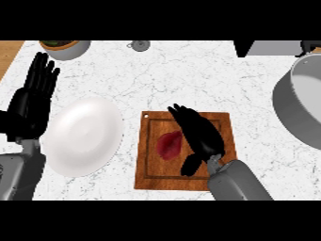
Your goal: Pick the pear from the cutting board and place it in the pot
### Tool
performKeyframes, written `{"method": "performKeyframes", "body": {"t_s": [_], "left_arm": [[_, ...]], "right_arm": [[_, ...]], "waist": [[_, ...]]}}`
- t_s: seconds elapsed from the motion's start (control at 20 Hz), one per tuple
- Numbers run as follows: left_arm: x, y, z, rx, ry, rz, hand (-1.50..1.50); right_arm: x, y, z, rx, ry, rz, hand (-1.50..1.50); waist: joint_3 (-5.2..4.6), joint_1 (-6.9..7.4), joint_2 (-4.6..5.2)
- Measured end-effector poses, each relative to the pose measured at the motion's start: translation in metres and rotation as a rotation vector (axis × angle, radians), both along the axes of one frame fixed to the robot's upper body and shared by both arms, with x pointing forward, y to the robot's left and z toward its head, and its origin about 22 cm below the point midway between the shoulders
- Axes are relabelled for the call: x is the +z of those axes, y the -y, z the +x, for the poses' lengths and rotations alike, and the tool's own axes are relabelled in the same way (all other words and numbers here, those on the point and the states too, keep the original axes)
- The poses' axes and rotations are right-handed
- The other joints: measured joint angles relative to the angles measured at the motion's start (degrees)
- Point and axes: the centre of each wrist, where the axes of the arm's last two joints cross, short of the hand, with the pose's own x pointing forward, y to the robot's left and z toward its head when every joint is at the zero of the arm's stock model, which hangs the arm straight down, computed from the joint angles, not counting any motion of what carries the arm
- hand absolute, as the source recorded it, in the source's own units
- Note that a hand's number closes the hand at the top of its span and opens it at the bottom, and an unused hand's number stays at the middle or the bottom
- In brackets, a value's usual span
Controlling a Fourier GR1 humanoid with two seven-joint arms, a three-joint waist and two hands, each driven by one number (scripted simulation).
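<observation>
On a white marbled counter (190, 75), the right hand (199, 136) hovered over the square wooden cutting board (152, 174), fingers straight and close together, the dark-red pear (170, 144) lying just left of them, ungrasped. Smooth and rounded, it might roll from closing fingers. The grey steel pot (308, 108) stood well right; the left hand (34, 99) rested open.

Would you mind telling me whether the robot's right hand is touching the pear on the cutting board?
Cannot tell. In the head view the right hand lies directly beside the red pear, their outlines meeting, but the steep downward angle hides any height gap.
</observation>
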Motion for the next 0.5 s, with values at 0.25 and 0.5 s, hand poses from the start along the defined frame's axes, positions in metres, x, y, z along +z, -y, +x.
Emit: {"method": "performKeyframes", "body": {"t_s": [0.25, 0.5], "left_arm": [[0.003, -0.004, 0.002, -0.001, -0.001, -0.001, 0.0], [0.008, 0.003, 0.004, -0.001, -0.001, 0.0, 0.0]], "right_arm": [[-0.022, -0.004, 0.009, 0.003, 0.001, 0.002, -1.5], [-0.034, -0.011, 0.015, 0.019, -0.002, 0.01, -1.5]], "waist": [[0.0, 0.05, 0.02], [-0.01, 0.11, 0.0]]}}
